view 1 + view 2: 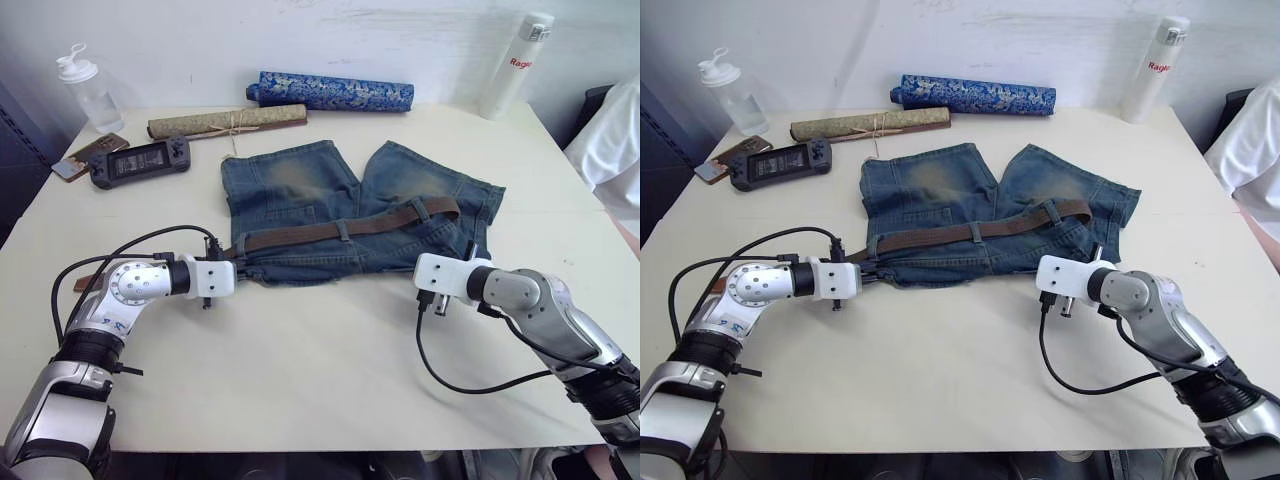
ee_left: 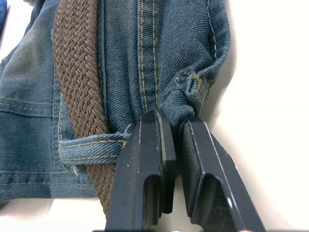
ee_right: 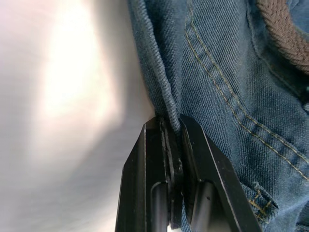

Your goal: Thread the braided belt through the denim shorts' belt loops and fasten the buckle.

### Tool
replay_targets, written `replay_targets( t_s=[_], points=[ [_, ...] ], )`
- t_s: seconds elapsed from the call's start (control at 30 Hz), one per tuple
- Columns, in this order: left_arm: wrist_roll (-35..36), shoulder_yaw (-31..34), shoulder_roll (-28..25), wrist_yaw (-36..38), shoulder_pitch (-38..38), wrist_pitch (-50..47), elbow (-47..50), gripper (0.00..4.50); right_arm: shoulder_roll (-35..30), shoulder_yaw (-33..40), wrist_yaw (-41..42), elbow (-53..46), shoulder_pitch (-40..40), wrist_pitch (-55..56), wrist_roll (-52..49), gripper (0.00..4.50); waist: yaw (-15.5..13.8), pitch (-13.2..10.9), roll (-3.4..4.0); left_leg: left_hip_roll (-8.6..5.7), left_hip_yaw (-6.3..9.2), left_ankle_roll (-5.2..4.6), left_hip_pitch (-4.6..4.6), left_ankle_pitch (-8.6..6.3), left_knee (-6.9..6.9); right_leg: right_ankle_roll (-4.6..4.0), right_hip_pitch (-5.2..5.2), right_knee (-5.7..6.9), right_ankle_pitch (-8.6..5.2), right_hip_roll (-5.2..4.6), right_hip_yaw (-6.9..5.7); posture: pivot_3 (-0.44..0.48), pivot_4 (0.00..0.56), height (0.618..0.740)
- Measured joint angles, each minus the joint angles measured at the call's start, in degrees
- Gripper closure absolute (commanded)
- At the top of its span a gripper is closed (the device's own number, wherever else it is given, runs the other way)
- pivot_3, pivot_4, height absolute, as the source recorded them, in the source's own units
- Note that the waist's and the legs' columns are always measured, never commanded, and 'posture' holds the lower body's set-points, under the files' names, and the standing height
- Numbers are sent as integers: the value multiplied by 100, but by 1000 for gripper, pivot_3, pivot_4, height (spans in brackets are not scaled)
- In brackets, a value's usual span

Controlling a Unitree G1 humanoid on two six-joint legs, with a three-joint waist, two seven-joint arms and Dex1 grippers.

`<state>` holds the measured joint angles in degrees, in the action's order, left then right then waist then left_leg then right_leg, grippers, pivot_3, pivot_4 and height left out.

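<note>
The denim shorts (image 1: 330, 215) lie flat mid-table, waistband towards me. The braided belt (image 1: 330, 231) runs along the waistband under a belt loop (image 1: 343, 229). In the left wrist view the brown weave (image 2: 77, 72) passes beneath another loop (image 2: 91, 145). My left gripper (image 1: 237, 262) is at the waistband's left end, shut on a bunched fold of denim (image 2: 181, 108). At the right end, my right gripper (image 1: 468, 252) is shut on the shorts' rolled edge (image 3: 161, 87). I cannot make out the buckle.
At the back lie a blue patterned fabric roll (image 1: 330, 92) and an olive rolled mat (image 1: 228, 121). A handheld console (image 1: 140, 160), a phone (image 1: 90, 155) and a clear bottle (image 1: 90, 90) sit back left. A white bottle (image 1: 515, 65) stands back right. A person's white sleeve (image 1: 610, 140) is at the right edge.
</note>
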<state>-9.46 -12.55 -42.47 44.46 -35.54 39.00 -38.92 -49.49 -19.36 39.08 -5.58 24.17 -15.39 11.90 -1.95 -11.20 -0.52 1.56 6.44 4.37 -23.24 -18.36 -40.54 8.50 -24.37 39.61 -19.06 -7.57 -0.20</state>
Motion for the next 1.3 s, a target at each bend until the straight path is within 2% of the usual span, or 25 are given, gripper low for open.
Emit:
replay_targets(
  t_s=[0.13,0.23,0.27,0.37,0.4,0.47,0.53,0.63,0.7,0.77,0.8,0.9,0.97,1.03,1.2,1.3],
  points=[
    [-82,-2,84,-104,-113,75,-236,4492,107,109,-1,151,-27,153,-7,4452,12,10,-5,0,0,0,2,0,0,0,1,4,0,0,0,0,150,645],
    [-31,40,131,-86,-160,84,-324,3077,176,233,21,161,-71,145,-37,3346,11,10,-5,0,1,0,1,1,0,0,1,4,0,0,0,0,150,645],
    [192,133,165,64,-162,-14,-325,2768,213,374,54,141,-96,46,-135,3001,14,10,-5,0,1,1,0,1,0,0,0,5,0,0,0,0,150,645],
    [799,387,154,553,82,-525,27,1299,220,890,364,-153,-277,-522,-623,1489,26,9,-5,0,6,11,-10,-5,1,4,-8,9,-1,0,0,0,150,645],
    [1083,491,99,809,247,-843,363,921,207,1132,549,-303,-343,-858,-894,1110,42,8,-5,1,9,15,-25,-8,1,6,-20,8,-5,1,0,0,150,645],
    [1650,587,-38,1322,540,-1633,1028,873,185,1507,890,-438,-359,-1520,-1457,136,81,-2,4,1,8,17,-46,-8,1,9,-41,1,-6,0,-1,0,150,645],
    [2204,731,-134,1706,719,-2493,1590,873,200,1819,1143,-464,-169,-2170,-2018,56,108,-15,8,1,8,27,-108,-3,-7,11,-108,11,-5,0,-2,0,150,645],
    [3098,1053,-293,2168,492,-3976,2022,873,317,2359,1223,52,1044,-3295,-2795,56,239,-89,20,1,9,37,-134,8,-35,12,-138,39,-1,1,-2,0,150,645],
    [3407,1273,-301,2296,-38,-4672,1833,873,530,2673,946,902,2088,-3875,-2969,56,273,-91,16,2,11,23,-126,16,-30,3,-136,44,4,3,-6,0,150,645],
    [3498,1408,-293,2355,-405,-5005,1503,873,713,2762,735,1541,2631,-4106,-3042,56,291,-89,13,2,10,16,-100,20,-14,1,-117,41,3,3,-7,0,150,645],
    [3498,1411,-282,2355,-521,-5098,1352,873,782,2784,651,1769,2769,-4139,-3033,56,303,-89,13,1,9,16,-98,20,-12,0,-115,40,3,3,-7,0,150,645],
    [3392,1439,-124,2443,-1207,-5444,33,873,952,2621,510,3412,3309,-3979,-2863,56,351,-92,11,0,9,10,-108,25,8,3,-131,37,2,2,-7,0,150,645],
    [3320,1425,-75,2508,-1340,-5506,-350,873,1005,2577,514,3858,3417,-3895,-2798,56,366,-92,11,0,6,14,-136,27,16,4,-163,41,1,1,-7,0,150,645],
    [3121,1408,20,2607,-1599,-5518,-1102,873,1226,2514,507,4725,3796,-3606,-2674,56,418,-91,11,0,-2,97,-221,75,14,5,-265,95,2,-4,-7,0,150,645],
    [2645,1313,271,2734,-1848,-5256,-1986,873,1580,2370,579,5826,4299,-2926,-2449,56,551,-89,6,1,-74,113,-323,87,-46,-1,-401,172,-2,-42,-22,0,150,645],
    [2456,1321,320,2755,-2046,-5118,-2294,873,1609,2358,747,6260,4484,-2701,-2350,56,549,-89,2,-6,-106,111,-335,86,-66,0,-421,199,-1,-69,-32,0,150,645]
  ],
)
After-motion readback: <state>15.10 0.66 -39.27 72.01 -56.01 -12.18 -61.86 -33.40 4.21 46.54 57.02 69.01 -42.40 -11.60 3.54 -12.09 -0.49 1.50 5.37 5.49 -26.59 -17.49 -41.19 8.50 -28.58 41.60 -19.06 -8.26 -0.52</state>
